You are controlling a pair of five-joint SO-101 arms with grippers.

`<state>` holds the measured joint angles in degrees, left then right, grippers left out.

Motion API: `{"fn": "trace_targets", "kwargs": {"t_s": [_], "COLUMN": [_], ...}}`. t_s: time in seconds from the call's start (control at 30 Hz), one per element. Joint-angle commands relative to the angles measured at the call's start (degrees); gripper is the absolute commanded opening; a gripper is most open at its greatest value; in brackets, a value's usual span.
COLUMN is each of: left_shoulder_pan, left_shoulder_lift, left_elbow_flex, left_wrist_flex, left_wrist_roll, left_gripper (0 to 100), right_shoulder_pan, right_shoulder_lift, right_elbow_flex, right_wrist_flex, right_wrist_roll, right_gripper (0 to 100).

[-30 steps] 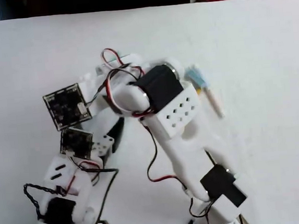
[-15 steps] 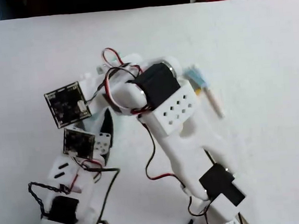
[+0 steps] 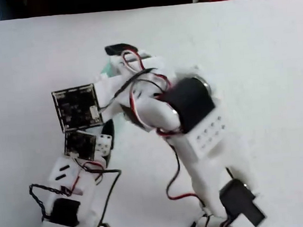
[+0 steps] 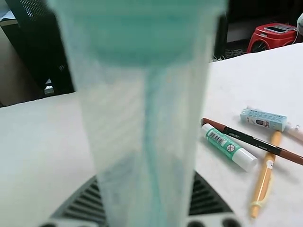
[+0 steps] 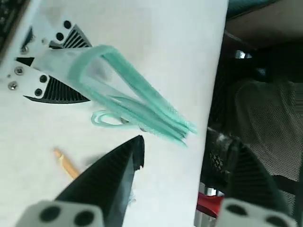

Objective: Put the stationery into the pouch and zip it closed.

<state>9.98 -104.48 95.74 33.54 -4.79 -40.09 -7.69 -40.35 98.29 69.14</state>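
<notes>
See-through green-zipped pouch (image 4: 142, 118) pinched in left claw (image 5: 57, 66). Just beside pouch's free end, right claw (image 5: 176, 142) spread wide. On table (image 4: 38, 151): glue stick (image 4: 229, 147), pen (image 4: 251, 141), eraser (image 4: 263, 118), pencil (image 4: 264, 177), close together, outside pouch.

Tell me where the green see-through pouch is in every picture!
High view: what looks like a small teal bit of the pouch peeks out beside the arms, the rest hidden under them.
Left wrist view: the pouch stands close up, across the picture's middle.
Right wrist view: the pouch sits mid-picture, teal edges spread open.
Landmark: the orange pencil lies near it in both wrist views.
</notes>
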Motion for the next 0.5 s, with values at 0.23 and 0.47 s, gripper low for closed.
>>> {"fn": "trace_targets", "kwargs": {"t_s": [0.23,0.47], "left_shoulder_pan": [-0.7,-0.7], "left_shoulder_lift": [0.0,0.0], "left_elbow_flex": [0.8,1.1], "left_wrist_flex": [-2.5,-2.9], "left_wrist_roll": [-0.3,-0.3], "left_gripper": [6,6], "right_shoulder_pan": [24.5,34.1], "right_shoulder_lift": [-2.9,13.1], "right_elbow_flex": [-2.7,0.4], "right_wrist_flex": [-8.0,-8.3], "right_wrist_roll": [-26.5,-42.8], "right_gripper": [16.9,16.6]}}
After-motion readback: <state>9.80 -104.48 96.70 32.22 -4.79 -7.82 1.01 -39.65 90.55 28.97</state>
